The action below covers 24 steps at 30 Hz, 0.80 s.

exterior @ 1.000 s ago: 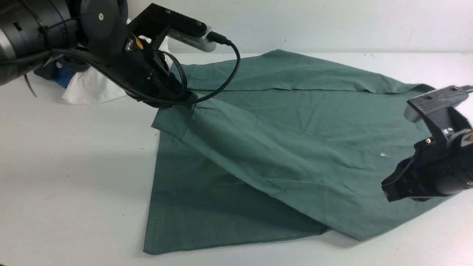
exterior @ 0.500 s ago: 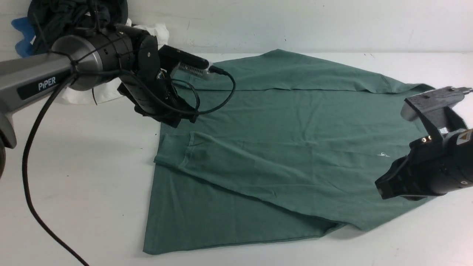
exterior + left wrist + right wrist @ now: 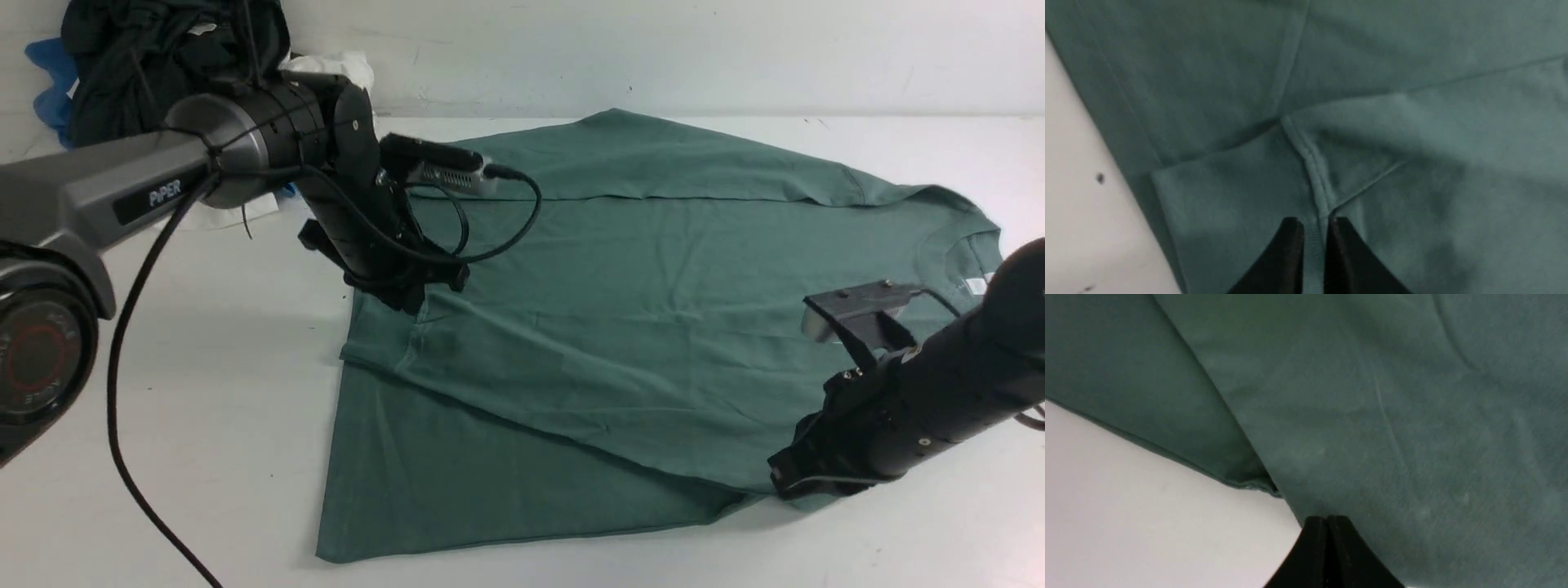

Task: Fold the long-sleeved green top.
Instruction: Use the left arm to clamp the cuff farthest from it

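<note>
Green long-sleeved top [image 3: 653, 327] is lying flat on the white table [image 3: 204, 425], approx mid-table. Collar end points twd the robot's right, w/ the white neck label [image 3: 976, 284] showing. One sleeve is laid diagonally across the body, and its cuff [image 3: 380, 343] ends at the shirt's left edge.

Left gripper [image 3: 412, 298] points down at the far edge of that cuff. In the left wrist cam the fingertips [image 3: 1292, 249] are nearly together, only a thin slit btw them, and the cuff seam runs straight up to that slit. Can't tell if any cloth is actually caught or if the tips are just over it tbh.

Right gripper [image 3: 785, 482] sits low at the near right edge of the top, by the corner where the folded layer meets the layer under it. Right wrist cam shows the jaws pressed tight together, no gap, tips right at the fabric edge w/ bare table beside. Whether fabric is nipped in there, can't tell.

Back left corner has a pile of other clothes: black garment [image 3: 155, 49], plus bits of white cloth [image 3: 335, 64] and blue cloth [image 3: 45, 69].
</note>
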Available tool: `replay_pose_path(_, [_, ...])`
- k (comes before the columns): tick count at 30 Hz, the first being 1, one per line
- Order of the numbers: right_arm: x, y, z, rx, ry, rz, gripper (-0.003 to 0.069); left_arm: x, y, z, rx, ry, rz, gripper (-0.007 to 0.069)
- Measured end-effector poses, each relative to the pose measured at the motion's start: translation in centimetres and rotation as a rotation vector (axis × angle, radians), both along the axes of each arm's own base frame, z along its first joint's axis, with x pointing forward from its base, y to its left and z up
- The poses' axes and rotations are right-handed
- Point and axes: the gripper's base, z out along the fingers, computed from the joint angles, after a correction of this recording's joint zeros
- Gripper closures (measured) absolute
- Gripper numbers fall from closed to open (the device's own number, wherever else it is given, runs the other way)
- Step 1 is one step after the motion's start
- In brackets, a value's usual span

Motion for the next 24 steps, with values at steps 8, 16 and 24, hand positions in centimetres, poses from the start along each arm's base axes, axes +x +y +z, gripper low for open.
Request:
replay_pose_path(8, [-0.3,-0.1,-0.9,-0.024,0.063,0.035,0.0669,0.4,1.6,0.7,0.143,0.024,-0.064,0.0632])
replay_pose_path(16, [-1.2,-0.5,-1.1,-0.070,0.167,0.040,0.0669,4.9,5.5,9.3,-0.073,-0.292,0.100,0.0584])
replay_pose_path(24, [-2.3,-0.2,-0.6,-0.081,0.246,0.072,0.0669,9.0,7.6,6.0,-0.229,-0.299,0.152,0.0337])
